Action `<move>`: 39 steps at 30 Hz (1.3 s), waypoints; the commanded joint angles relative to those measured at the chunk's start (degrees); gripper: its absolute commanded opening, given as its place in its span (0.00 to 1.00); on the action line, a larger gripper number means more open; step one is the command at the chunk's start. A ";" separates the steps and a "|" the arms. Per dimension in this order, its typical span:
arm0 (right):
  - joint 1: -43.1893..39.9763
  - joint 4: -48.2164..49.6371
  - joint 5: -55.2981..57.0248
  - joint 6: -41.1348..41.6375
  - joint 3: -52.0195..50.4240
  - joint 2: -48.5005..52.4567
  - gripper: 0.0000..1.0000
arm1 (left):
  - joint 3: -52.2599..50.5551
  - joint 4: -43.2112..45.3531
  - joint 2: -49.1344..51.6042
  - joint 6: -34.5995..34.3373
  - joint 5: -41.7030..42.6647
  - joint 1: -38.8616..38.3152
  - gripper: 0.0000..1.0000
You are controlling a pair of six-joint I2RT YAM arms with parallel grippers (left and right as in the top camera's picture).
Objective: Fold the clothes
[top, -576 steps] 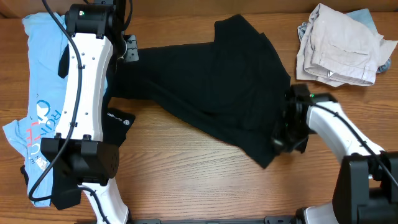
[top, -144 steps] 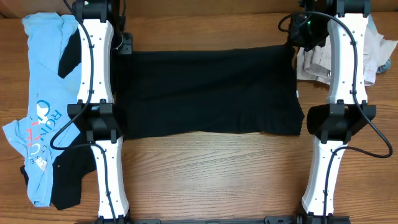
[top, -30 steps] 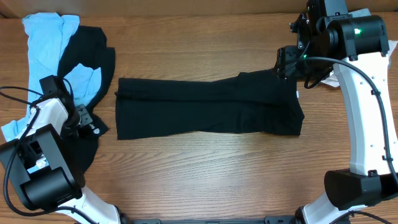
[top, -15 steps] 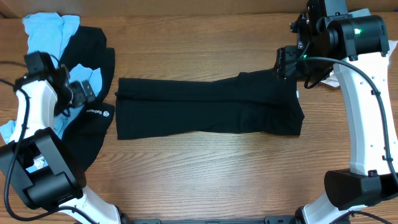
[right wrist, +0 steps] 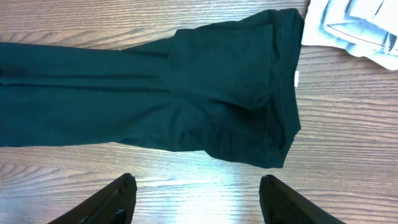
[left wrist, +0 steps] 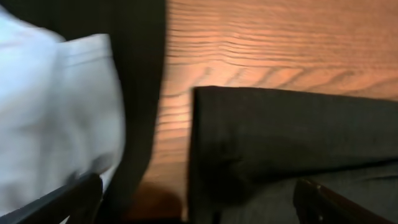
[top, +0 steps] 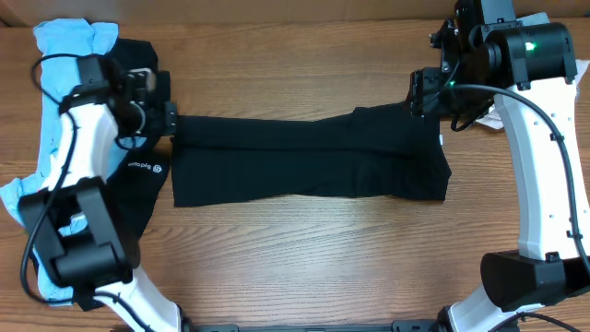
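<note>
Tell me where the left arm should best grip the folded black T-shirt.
Probably the far left corner of the black T-shirt, approached from its left end by the left gripper: the layers lie flat with a straight edge there, and the open jaws stand near it.

Illegible white logo [top: 140, 168], black garment [top: 147, 198]

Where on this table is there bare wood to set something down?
Free: the wide strip of table on the robot's side of the folded black T-shirt, and the band beyond it. Crowded: the left edge, under the light-blue tee and logo garment; the far right corner, under pale clothes.
</note>
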 commanded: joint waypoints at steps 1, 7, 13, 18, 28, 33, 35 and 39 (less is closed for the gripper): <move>-0.04 0.13 -0.11 0.24 -0.24 -0.15 0.67 | -0.90 1.29 4.37 4.00 1.53 -1.90 1.00; -0.04 0.15 -0.11 0.24 -0.22 -0.15 0.67 | -0.90 1.84 7.69 3.96 1.49 -3.54 1.00; -0.04 0.22 -0.11 0.24 -0.24 -0.15 0.67 | -0.90 -2.08 7.98 3.96 1.44 -3.54 1.00; -0.04 0.35 -0.11 0.24 -0.22 -0.15 0.67 | -1.29 -7.06 8.31 3.98 0.96 -3.56 1.00; -0.04 0.37 -0.11 0.24 -0.22 -0.15 0.67 | -6.25 -4.68 8.31 3.85 0.26 -3.58 0.96; -0.04 0.61 -0.11 0.24 -0.22 -0.15 0.67 | -9.29 -3.52 8.33 3.41 0.52 -3.61 0.88; -0.04 0.90 -0.11 0.26 -0.22 -0.15 0.67 | -10.36 -3.54 8.33 3.23 0.50 -3.61 0.84; -0.04 1.22 -0.11 0.26 -0.22 -0.15 0.67 | -12.17 -4.00 8.33 1.22 0.46 -3.61 0.68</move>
